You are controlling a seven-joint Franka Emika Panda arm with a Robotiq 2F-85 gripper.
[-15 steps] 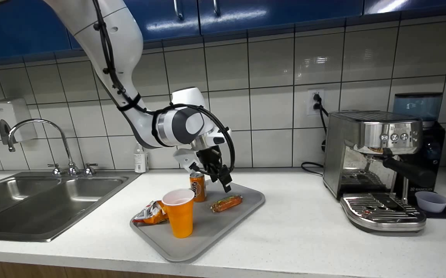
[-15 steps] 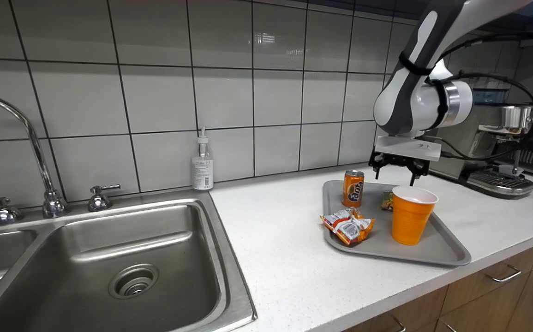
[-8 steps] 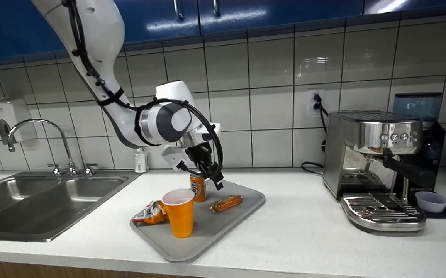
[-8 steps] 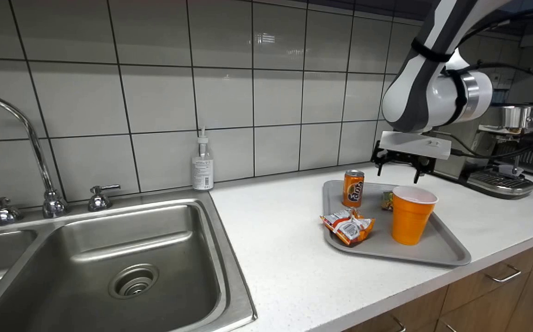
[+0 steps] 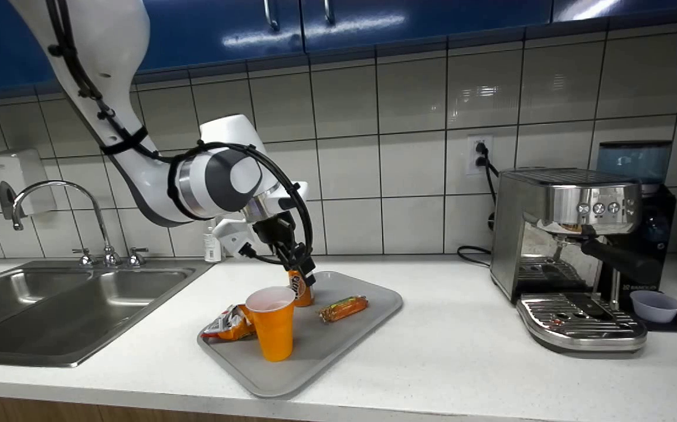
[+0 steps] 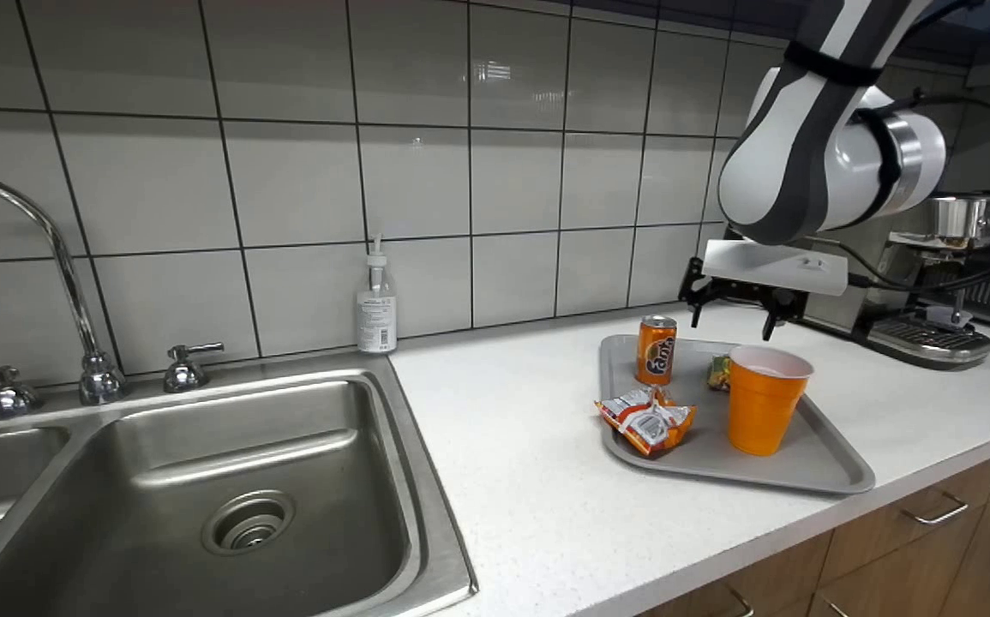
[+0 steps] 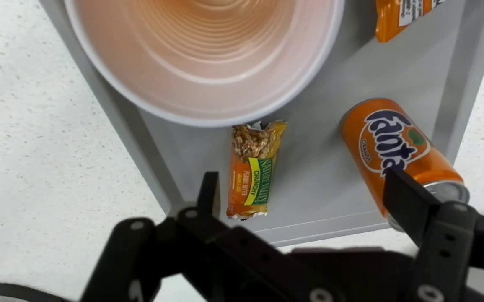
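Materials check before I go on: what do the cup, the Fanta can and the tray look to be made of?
Cup: probably thin plastic, slightly glossy; ring-shaped ridges show inside in the wrist view.
Fanta can: metal, likely aluminum, glossy printed orange; its top end is bare and silvery.
Tray: matte gray, perhaps plastic; even color, no metallic shine, but the look leaves it open.

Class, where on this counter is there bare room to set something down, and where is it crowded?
Bare counter lies between the sink and the tray, and between the tray and the coffee machine. The tray is crowded: cup, snack packet, granola bar and Fanta can share it, and the open fingers hang near the can.
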